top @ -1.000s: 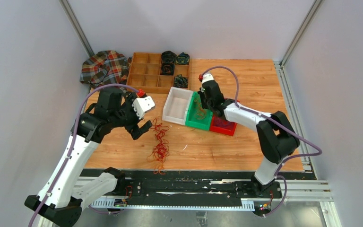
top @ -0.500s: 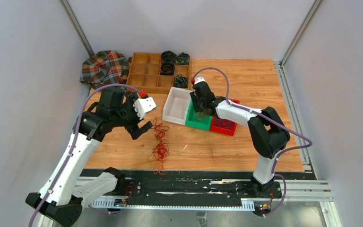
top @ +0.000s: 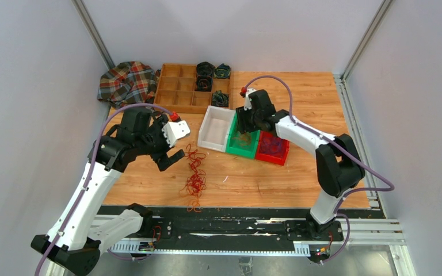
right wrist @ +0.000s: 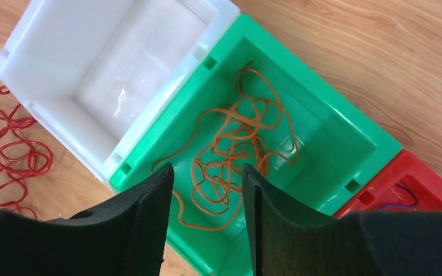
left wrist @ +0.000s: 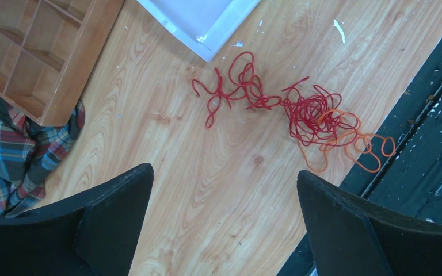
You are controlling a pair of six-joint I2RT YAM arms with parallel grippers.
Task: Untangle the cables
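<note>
A tangle of red and orange cables (top: pixel 195 173) (left wrist: pixel 306 114) lies loose on the wooden table, trailing toward its near edge. My left gripper (top: pixel 171 158) (left wrist: pixel 224 175) hovers open just left of that tangle, with nothing between its fingers. One orange cable (right wrist: pixel 234 150) (top: pixel 243 138) lies loose inside the green bin (right wrist: pixel 328 138). My right gripper (right wrist: pixel 207 169) (top: pixel 243 127) hangs open above that bin, and its jaws stand apart over the strand without touching it. A purple cable (right wrist: pixel 402 199) shows in the red bin (top: pixel 271 146).
A white bin (top: pixel 216 127) stands empty left of the green one. Behind are a wooden compartment tray (top: pixel 178 89) with dark coiled rolls (top: pixel 205 69) and a plaid cloth (top: pixel 128 80). A black rail (top: pixel 236 221) runs along the table's near edge.
My right gripper has gone from shut to open over the green bin, swinging left and then back. The orange cable now lies free in the bin. The left arm has barely moved.
</note>
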